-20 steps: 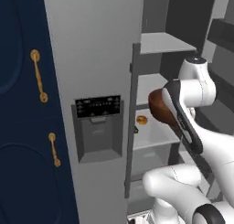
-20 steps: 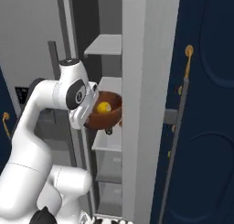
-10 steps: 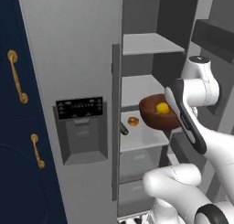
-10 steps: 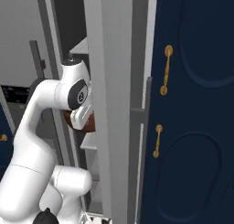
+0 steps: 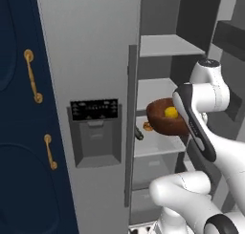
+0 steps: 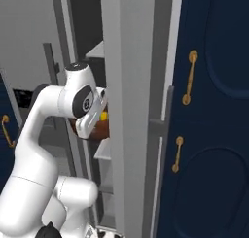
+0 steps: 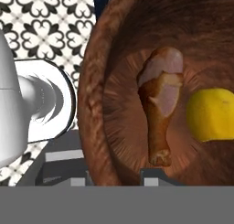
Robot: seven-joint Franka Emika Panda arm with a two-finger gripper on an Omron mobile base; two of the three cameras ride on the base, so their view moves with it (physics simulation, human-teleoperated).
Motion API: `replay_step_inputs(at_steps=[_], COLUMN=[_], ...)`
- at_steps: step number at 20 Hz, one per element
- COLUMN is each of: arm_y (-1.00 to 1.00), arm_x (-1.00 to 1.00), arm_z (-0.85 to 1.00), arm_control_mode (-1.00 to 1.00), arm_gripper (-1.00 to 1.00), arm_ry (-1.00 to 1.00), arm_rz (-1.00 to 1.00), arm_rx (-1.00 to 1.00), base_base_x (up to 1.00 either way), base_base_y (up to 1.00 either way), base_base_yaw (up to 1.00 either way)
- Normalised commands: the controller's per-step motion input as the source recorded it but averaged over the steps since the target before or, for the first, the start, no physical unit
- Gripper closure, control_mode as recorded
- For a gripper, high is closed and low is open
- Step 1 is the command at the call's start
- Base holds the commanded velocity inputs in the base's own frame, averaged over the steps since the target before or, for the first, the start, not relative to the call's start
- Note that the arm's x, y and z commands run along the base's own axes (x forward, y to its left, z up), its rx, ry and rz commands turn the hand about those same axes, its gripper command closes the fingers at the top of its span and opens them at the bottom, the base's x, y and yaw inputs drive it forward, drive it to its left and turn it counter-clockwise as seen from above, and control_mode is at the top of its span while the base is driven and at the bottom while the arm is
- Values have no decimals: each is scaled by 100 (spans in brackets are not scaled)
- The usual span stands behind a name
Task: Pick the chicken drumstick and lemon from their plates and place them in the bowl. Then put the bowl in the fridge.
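Open fridge (image 5: 100, 61), pale shelves (image 5: 167, 46); jaws seemingly clamped on bowl (image 5: 162, 119) rim, lemon (image 5: 171, 112) inside

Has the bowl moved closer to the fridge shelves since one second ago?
No. In the left base view the bowl now overlaps the fridge's shelf beside the door edge; earlier it hung in about the same spot.

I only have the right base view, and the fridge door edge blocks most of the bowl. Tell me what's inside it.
Observer: The hand view shows the chicken drumstick and the lemon lying in the bowl.
Operator: Confirm the fridge is open.
Observer: Yes; the left base view shows the fridge open, with its pale shelves exposed.
Operator: Report where the bowl is.
Observer: In the left base view it hangs in front of the middle shelves.
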Motion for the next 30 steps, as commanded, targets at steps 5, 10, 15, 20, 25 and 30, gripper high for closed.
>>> replay_step_inputs(at_steps=[5, 10, 15, 20, 25, 30], arm_y=[0, 0, 0, 0, 0, 0], arm_x=[0, 0, 0, 0, 0, -7], arm_z=[0, 0, 0, 0, 0, 0], arm_control_mode=[100, 100, 100, 100, 100, -100], arm_gripper=[100, 100, 100, 100, 100, 100], arm_ry=[0, 0, 0, 0, 0, 0], arm_rz=[0, 0, 0, 0, 0, -2], arm_rx=[0, 0, 0, 0, 0, 0], base_base_x=[23, 34, 59, 39, 41, -2], base_base_y=[41, 8, -7, 0, -1, 0], base_base_yaw=[1, -17, -20, -4, -2, -1])
